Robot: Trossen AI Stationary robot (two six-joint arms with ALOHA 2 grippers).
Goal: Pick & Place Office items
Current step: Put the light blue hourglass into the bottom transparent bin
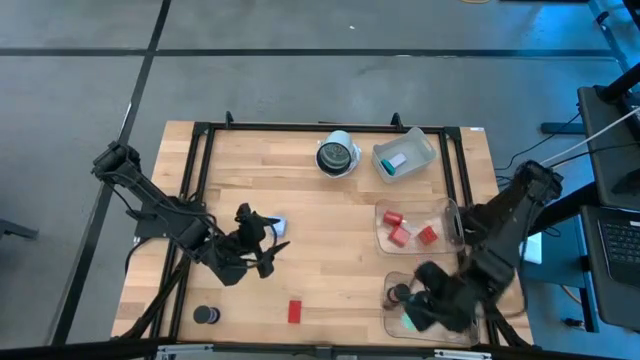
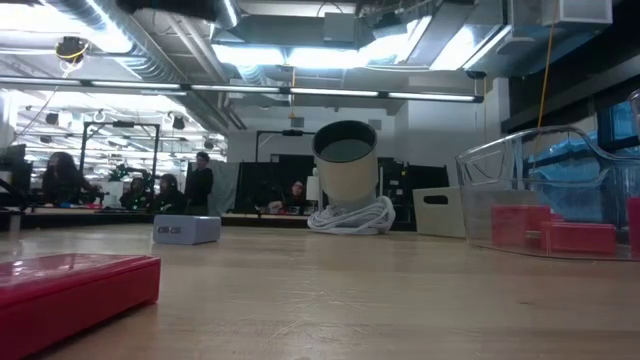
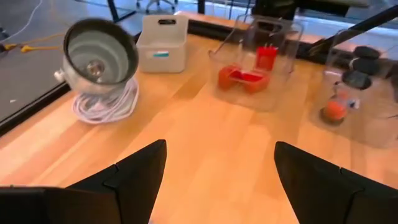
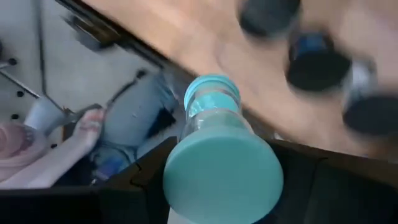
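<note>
No text can be read anywhere. The small white block [image 2: 187, 230] on the table [image 2: 400, 300] carries a dark printed mark, too blurred to make out.

In the low view the red block [image 2: 70, 295] ran off the picture's left and bottom edges, so only one end showed. The clear bin [image 2: 545, 200] at the right was cut by the frame too, and the red pieces inside it read as a smear through the plastic. The print on the small white rectangle [image 2: 187, 230] was too small to read.

From above, the right end effector [image 1: 418, 308] covered much of the near bin — its fingertips could not be made out. In the right wrist view the black discs [image 4: 317, 59] were blurred, and the teal round piece [image 4: 222, 177] hid the gap between the fingers.
</note>
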